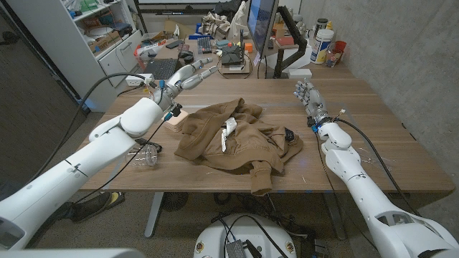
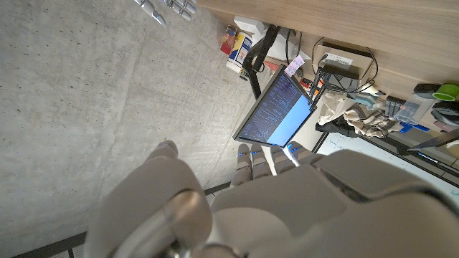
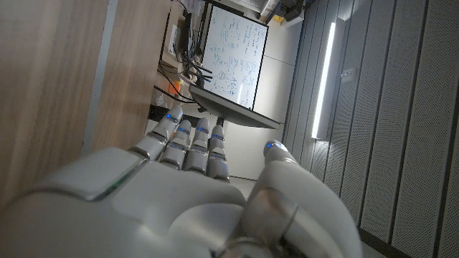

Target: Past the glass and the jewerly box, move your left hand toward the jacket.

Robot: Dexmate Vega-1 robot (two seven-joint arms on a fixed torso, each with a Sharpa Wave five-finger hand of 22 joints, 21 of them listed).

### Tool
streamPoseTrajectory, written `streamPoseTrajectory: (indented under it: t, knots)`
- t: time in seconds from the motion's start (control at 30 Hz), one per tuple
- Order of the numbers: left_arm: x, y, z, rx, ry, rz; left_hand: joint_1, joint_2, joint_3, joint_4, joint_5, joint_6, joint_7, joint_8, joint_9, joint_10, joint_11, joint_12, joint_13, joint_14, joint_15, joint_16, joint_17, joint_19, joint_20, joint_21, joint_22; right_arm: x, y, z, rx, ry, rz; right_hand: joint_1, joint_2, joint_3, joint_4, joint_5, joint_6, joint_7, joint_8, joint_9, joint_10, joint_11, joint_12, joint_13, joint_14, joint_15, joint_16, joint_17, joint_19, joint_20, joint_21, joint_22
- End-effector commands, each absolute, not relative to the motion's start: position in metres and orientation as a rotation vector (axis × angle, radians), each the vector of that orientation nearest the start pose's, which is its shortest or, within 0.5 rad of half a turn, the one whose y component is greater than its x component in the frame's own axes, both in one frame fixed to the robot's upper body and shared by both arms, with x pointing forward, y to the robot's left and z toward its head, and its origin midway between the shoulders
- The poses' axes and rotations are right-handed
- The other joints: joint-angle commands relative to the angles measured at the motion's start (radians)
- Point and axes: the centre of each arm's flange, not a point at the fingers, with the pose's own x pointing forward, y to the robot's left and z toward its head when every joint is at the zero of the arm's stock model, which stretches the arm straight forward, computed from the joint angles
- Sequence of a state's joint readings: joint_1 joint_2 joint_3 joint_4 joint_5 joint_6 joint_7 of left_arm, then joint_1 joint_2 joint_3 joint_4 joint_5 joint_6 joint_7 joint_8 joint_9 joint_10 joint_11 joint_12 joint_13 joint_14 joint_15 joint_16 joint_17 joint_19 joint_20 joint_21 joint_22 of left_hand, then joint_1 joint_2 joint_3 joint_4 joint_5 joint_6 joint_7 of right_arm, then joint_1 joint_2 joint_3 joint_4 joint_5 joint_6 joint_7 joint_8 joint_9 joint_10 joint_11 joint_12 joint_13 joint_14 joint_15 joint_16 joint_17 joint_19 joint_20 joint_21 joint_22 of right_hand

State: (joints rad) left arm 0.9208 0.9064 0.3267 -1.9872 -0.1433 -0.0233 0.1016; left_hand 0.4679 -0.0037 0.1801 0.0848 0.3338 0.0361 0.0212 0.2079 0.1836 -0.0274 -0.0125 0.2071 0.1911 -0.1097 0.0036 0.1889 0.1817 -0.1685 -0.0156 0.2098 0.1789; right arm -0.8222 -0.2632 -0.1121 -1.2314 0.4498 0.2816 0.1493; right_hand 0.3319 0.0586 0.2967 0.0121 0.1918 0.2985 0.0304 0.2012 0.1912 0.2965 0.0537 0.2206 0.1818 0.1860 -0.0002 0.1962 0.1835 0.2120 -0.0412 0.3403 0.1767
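A crumpled brown jacket lies on the middle of the wooden table. A clear glass lies to its left near the front edge. Just off the jacket's left side, a small pale pink jewelry box peeks out from under my left wrist. My left hand hovers above the table's back left, beyond the box and left of the jacket's far edge. Its fingers are stretched out and hold nothing. My right hand stands right of the jacket, fingers apart and empty.
A monitor on a black arm, a laptop and desk clutter stand behind the table's far edge. Bottles sit at the back right. A white shelf unit stands at the left. My right hand also shows in the left wrist view.
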Motion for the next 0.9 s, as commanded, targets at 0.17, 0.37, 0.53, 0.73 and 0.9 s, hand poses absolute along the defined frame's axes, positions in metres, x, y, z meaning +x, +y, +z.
streamPoseTrajectory:
  t: [0.17,0.37,0.53,0.73,0.9]
  knots:
    - [0.513,0.232,0.098,0.904,-0.836,-0.156,0.015,0.0,0.001,-0.011,0.0,0.013,0.001,0.003,0.006,0.002,-0.006,0.002,0.001,0.001,-0.003,0.0,0.001,-0.011,0.004,-0.005,0.006,0.664,-0.291,-0.001,0.12,-0.68,0.171,0.007,0.007,0.001,-0.003,-0.001,0.009,0.002,-0.001,0.0,0.009,-0.002,-0.002,0.003,0.008,0.002,-0.001,0.003,0.007,-0.012,-0.005,0.004]
    - [0.514,0.229,0.098,0.934,-0.829,-0.15,0.018,0.001,0.001,-0.012,0.0,0.015,0.001,0.003,0.006,0.002,-0.006,0.002,0.001,0.002,-0.003,0.0,0.001,-0.013,0.006,-0.006,0.006,0.664,-0.292,0.002,0.118,-0.685,0.171,0.006,0.007,0.001,-0.003,-0.001,0.009,0.003,-0.002,0.0,0.009,-0.001,-0.002,0.003,0.009,0.003,-0.001,0.003,0.008,-0.012,-0.006,0.004]
    - [0.516,0.224,0.096,0.959,-0.83,-0.152,0.02,0.001,0.001,-0.013,0.0,0.015,0.0,0.003,0.006,0.003,-0.006,0.002,0.001,0.003,-0.004,0.0,0.002,-0.013,0.007,-0.005,0.006,0.665,-0.291,0.004,0.118,-0.689,0.173,0.005,0.008,0.001,-0.004,-0.001,0.01,0.002,-0.002,0.0,0.01,-0.001,-0.002,0.003,0.009,0.005,-0.002,0.003,0.009,-0.012,-0.008,0.004]
    - [0.517,0.22,0.096,0.983,-0.838,-0.151,0.023,0.002,0.0,-0.015,-0.001,0.02,-0.003,0.004,0.006,0.004,-0.013,0.003,0.001,0.003,-0.006,0.0,0.002,-0.011,0.009,-0.004,0.006,0.666,-0.29,0.005,0.117,-0.687,0.176,0.005,0.008,0.0,-0.005,-0.001,0.01,0.002,-0.002,0.0,0.01,0.001,-0.002,0.003,0.009,0.004,-0.002,0.003,0.01,-0.012,-0.01,0.004]
    - [0.519,0.217,0.097,1.005,-0.84,-0.16,0.025,0.003,0.0,-0.016,-0.001,0.023,-0.004,0.004,0.006,0.007,-0.011,0.004,0.001,0.004,-0.006,0.0,0.002,-0.011,0.009,-0.004,0.006,0.667,-0.289,0.004,0.118,-0.684,0.176,0.005,0.008,0.0,-0.005,-0.001,0.009,0.001,-0.002,0.0,0.01,0.0,-0.003,0.003,0.01,0.003,-0.002,0.003,0.01,-0.012,-0.011,0.004]
